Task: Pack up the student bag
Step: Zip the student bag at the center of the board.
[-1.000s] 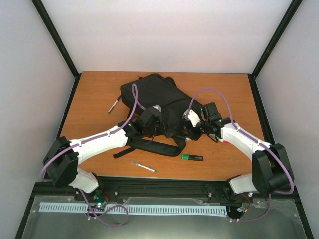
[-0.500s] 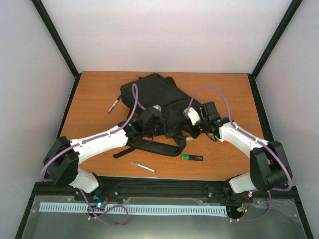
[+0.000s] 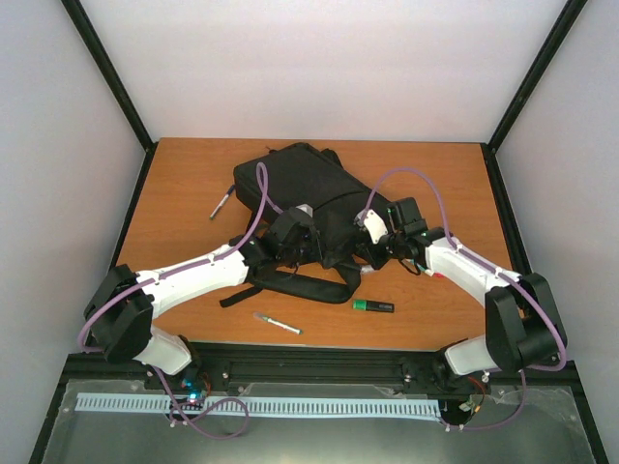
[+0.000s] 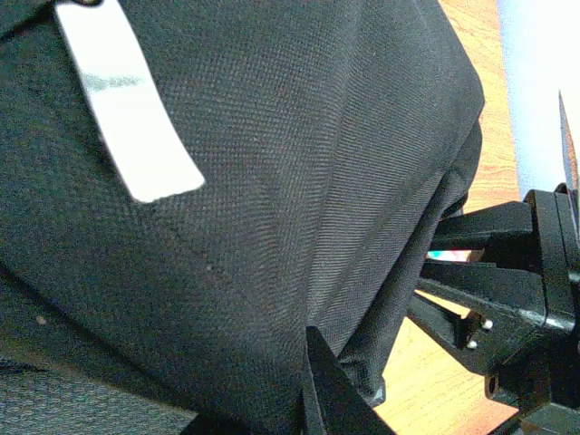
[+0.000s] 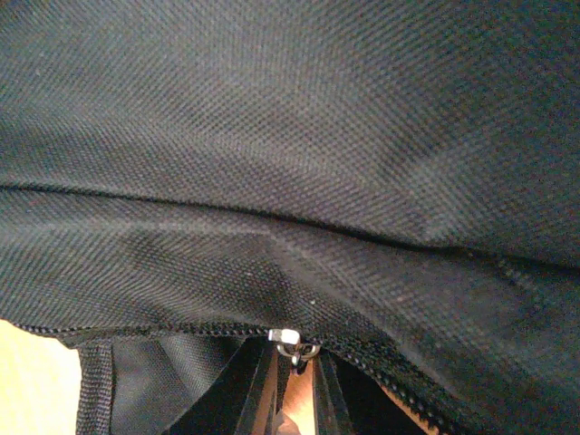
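Note:
The student bag [image 3: 300,188], a large black backpack, lies in the middle of the table. Both grippers are at its near edge. My left gripper [image 3: 311,253] is shut with a fold of the bag's black fabric [image 4: 254,181] pinched at its fingers [image 4: 331,390]. A white label [image 4: 127,109] hangs on the cloth above. My right gripper [image 3: 368,253] is closed to a narrow gap on the small metal zip pull [image 5: 292,343] of the bag's zip [image 5: 381,362]. Black fabric [image 5: 290,136] fills that view, and the right gripper [image 4: 494,299] also shows in the left wrist view.
A green marker [image 3: 372,306] lies on the wooden table [image 3: 184,184] in front of the right gripper. A thin pen [image 3: 277,323] lies near the front edge, another [image 3: 221,205] left of the bag. A black shoulder strap [image 3: 290,283] trails toward the front.
My right gripper's jaws have closed from partly open onto the zip pull. The left arm and the bag have barely moved.

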{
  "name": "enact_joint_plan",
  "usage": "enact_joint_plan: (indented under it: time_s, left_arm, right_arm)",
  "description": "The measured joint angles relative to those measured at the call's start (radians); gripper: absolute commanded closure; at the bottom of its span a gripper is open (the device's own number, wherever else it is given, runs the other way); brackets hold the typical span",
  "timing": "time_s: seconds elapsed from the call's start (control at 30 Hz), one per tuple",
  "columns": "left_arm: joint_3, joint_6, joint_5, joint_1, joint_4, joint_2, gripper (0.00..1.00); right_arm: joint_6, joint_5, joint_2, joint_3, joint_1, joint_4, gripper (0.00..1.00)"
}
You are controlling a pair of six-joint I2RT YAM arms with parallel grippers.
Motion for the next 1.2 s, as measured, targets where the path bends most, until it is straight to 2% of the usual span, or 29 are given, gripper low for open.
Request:
enact_joint_plan:
  time_s: [0.13,0.33,0.53,0.8,1.2]
  left_arm:
    - [0.000,0.000,0.000,0.000,0.000,0.000,0.99]
    - [0.000,0.000,-0.002,0.000,0.000,0.000,0.99]
    - [-0.007,0.003,-0.001,0.000,-0.001,0.000,0.99]
    - [-0.113,0.035,0.029,0.000,0.011,-0.026,0.99]
    - [-0.250,0.102,0.050,0.004,0.022,-0.132,0.99]
  right_arm:
    - [0.014,-0.005,0.021,0.006,0.000,0.008,0.97]
    - [0.025,0.001,0.041,0.018,0.000,-0.001,0.97]
    - [-0.068,0.027,0.040,0.037,-0.001,-0.079,0.97]
    - [-0.211,0.099,0.093,0.058,-0.047,-0.206,0.97]
    - [-0.285,0.157,0.238,0.138,-0.110,-0.235,0.97]
